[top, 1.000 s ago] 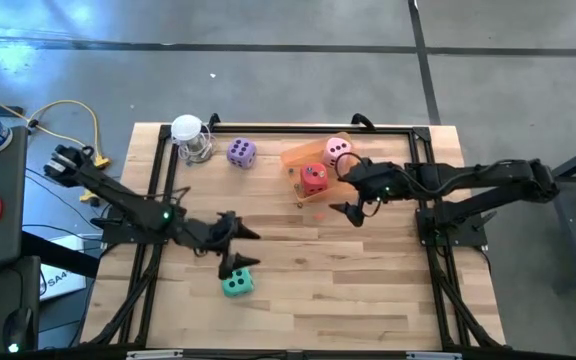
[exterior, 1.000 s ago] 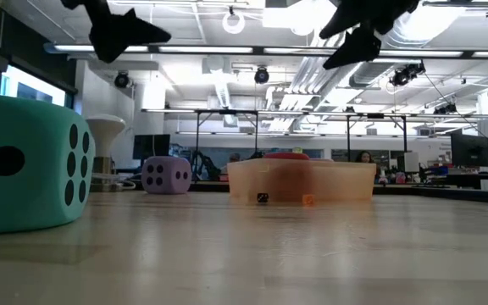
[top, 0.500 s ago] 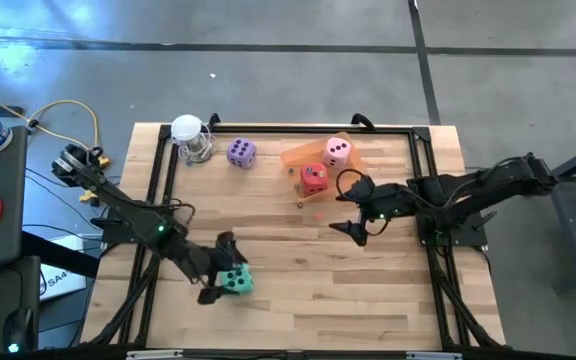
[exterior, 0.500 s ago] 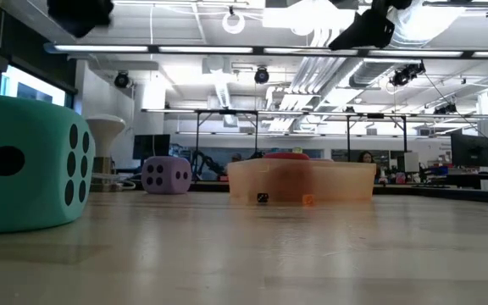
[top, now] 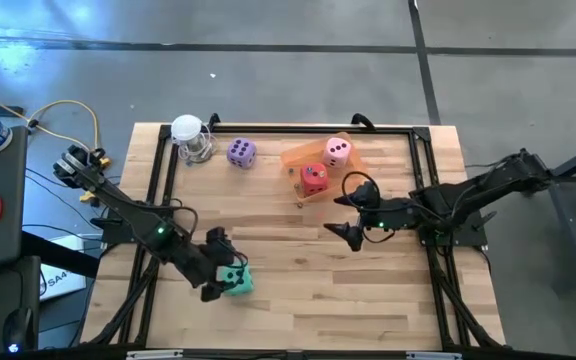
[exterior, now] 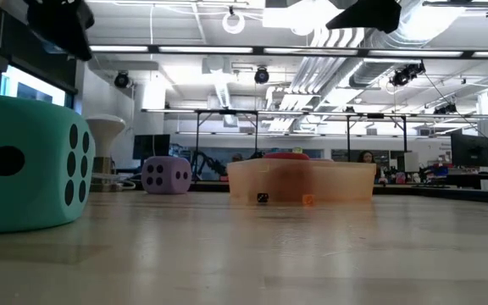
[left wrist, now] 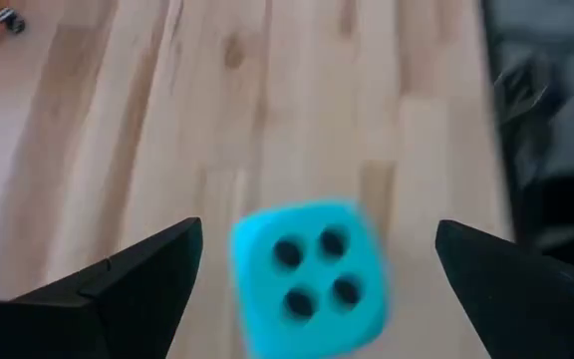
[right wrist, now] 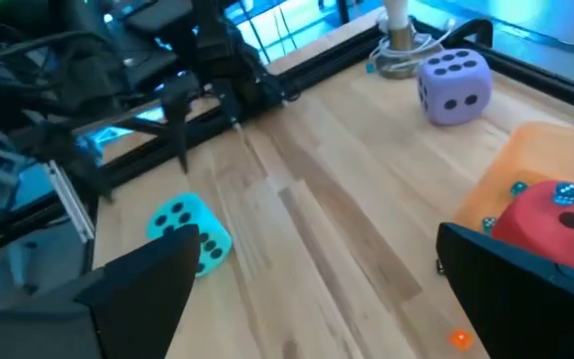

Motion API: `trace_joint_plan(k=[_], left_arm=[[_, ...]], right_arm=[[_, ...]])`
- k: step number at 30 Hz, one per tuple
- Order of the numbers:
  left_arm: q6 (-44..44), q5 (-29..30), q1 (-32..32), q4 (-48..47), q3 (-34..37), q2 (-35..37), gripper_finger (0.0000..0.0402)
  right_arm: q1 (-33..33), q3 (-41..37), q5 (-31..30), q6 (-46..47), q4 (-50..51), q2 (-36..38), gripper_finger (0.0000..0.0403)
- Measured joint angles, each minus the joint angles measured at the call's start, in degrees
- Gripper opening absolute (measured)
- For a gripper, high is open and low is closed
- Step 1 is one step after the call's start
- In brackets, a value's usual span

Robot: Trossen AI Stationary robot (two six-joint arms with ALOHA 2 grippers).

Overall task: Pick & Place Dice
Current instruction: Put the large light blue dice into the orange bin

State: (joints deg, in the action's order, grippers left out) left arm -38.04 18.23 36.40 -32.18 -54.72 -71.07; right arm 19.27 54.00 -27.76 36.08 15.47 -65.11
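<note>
The left gripper hangs wide open over the green-teal die near the table's front edge. If it closes off-centre, the soft cube may squirt sideways. The right gripper waits mid-table, also wide open.

Looking straight down: my left gripper is spread wide right over the green-teal die, one fingertip on either side of it, though I can't tell if they're touching it. My right gripper is out over bare wood in the middle of the table, fingers apart, nothing between them. Just beyond those fingertips sits the orange tray with the red die in it and the pink die behind that. The purple die is well off to the side of the tray, next to the white-topped clear cup by the far edge.
</note>
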Motion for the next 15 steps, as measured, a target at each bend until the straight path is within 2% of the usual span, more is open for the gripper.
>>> trace_joint_plan(k=[4, 7, 10, 15], left_arm=[[0.8, -2.2, 0.1, 8.3, 0.0, 0.0, 0.0393], [3.6, -5.6, 1.1, 9.6, 0.0, 0.0, 0.0393], [3.7, -5.9, 2.3, 8.9, 0.0, -0.7, 0.0393], [-4.3, -8.0, 3.6, 8.7, 0.2, -1.4, 0.0393]], right_arm=[[0.2, 0.0, -0.9, 2.6, -1.9, -1.6, 0.0400], [0.2, 0.0, -0.7, 3.0, -2.7, -3.4, 0.0400], [0.3, 0.0, -0.7, 3.4, -4.3, -5.2, 0.0400], [0.9, 0.0, -0.3, 4.5, -8.0, -7.7, 0.0400]])
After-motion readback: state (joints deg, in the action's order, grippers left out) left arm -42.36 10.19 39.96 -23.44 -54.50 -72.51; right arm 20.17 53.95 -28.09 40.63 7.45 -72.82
